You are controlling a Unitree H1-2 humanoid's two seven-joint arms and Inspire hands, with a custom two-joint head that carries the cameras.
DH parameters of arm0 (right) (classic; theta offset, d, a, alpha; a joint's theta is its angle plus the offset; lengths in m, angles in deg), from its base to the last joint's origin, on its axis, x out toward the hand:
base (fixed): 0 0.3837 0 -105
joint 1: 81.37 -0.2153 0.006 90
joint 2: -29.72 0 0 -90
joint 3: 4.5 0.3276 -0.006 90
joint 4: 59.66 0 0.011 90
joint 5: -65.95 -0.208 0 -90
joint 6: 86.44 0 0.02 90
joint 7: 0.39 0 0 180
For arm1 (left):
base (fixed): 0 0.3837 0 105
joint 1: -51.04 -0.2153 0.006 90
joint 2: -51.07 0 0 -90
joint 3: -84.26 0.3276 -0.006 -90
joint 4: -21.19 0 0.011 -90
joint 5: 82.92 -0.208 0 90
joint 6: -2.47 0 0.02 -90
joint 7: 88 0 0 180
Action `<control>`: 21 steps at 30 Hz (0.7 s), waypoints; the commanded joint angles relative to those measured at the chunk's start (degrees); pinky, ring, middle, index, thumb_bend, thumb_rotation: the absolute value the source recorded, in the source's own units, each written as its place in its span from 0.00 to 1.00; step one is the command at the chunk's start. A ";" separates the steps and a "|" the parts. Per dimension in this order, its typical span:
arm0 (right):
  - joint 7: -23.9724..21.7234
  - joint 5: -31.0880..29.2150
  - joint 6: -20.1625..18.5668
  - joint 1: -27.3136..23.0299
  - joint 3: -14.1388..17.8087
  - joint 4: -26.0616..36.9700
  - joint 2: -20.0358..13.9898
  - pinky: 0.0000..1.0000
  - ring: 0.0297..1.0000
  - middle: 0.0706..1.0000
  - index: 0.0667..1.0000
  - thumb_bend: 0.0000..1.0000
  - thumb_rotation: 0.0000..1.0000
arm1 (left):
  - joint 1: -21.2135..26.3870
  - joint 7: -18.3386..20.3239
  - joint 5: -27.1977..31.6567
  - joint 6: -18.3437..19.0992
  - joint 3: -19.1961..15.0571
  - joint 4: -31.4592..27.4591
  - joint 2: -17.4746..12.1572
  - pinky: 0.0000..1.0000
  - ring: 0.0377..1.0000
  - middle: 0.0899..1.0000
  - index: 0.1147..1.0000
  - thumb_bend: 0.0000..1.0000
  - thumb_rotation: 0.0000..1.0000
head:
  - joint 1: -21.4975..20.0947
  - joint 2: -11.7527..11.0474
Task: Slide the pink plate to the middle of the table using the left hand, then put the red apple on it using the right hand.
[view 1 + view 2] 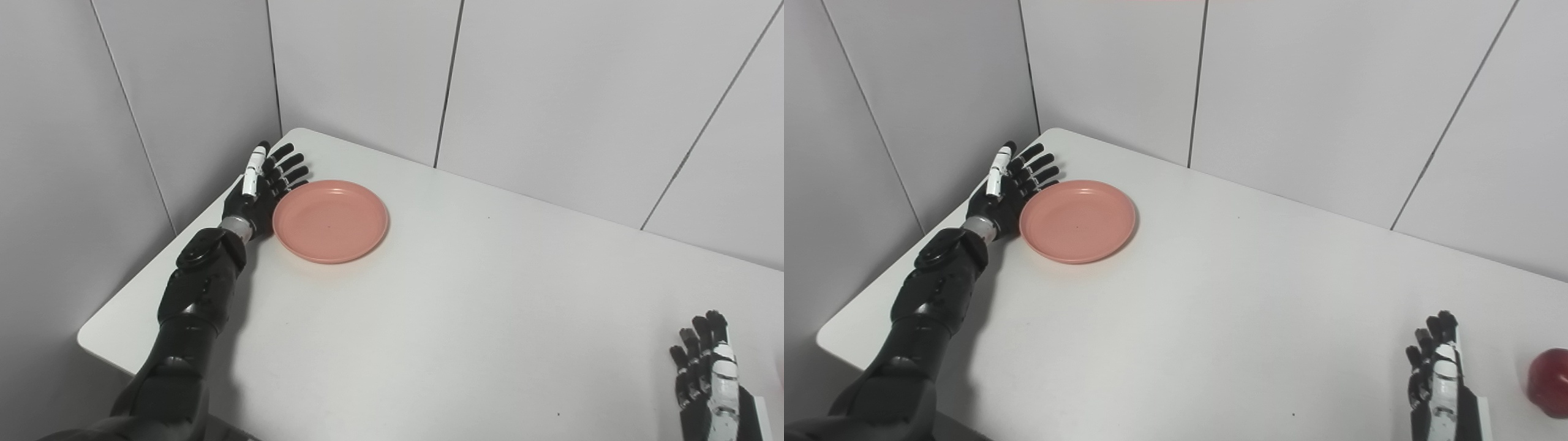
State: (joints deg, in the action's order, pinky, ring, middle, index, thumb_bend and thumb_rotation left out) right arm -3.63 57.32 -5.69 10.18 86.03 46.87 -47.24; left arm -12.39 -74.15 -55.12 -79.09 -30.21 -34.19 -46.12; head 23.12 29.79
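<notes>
Right hand (pixel 1439 373): waiting low at the near right of the table, fingers straight and a little apart, holding nothing; black segmented fingers with a glossy white shell along the back.
Red apple (pixel 1549 383): sitting on the table just beside the right hand, at the picture's right edge and partly cut off in the right eye view; round, deep red, smooth skin with a faint shine.
Apple risk: being round and slick, it is likely to roll off toward the near table edge if the fingers are nudging it from the side before closing round it.
Table (pixel 490 294): lying flat and matt white, rounded corners, smooth enough to be letting a plate glide.
Left hand (pixel 260 190): standing edge-on at the far left, fingers spread and extended, palm facing the plate's left rim, touching it or nearly so; gripping nothing.
Pink plate (pixel 331 220): resting at the far left near the corner, well apart from the middle; round, shallow, raised rim, matt salmon plastic by its look.
Slide risk: the plate looks light, so a push high on the rim is liable to be tipping it or letting the fingers ride over; an off-centre push is likely to be spinning it off course.
</notes>
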 commanded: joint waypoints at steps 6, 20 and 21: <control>-0.23 -0.48 0.22 -1.15 0.16 1.61 0.02 1.00 1.00 1.00 1.00 0.13 1.00 | -0.60 0.08 0.67 0.87 0.48 -2.95 0.81 0.85 0.87 0.88 0.85 0.32 1.00 | -0.22 0.19; 0.07 -0.69 0.85 -1.15 0.09 1.36 0.43 1.00 1.00 1.00 1.00 0.14 1.00 | -2.88 -3.30 1.98 4.98 0.49 -8.93 3.36 0.87 0.87 0.87 0.85 0.32 1.00 | -0.86 0.60; 0.03 -0.71 1.00 -1.16 0.09 1.25 0.42 1.00 1.00 1.00 1.00 0.14 1.00 | -2.88 -3.31 2.06 5.02 0.49 -8.95 3.43 0.87 0.87 0.87 0.85 0.32 1.00 | -0.86 0.60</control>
State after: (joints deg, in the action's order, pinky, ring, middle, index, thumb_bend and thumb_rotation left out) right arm -3.57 56.69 -5.73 10.18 85.98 46.86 -47.04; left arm -15.68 -76.81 -53.19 -75.04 -29.83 -42.37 -42.78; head 22.24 30.32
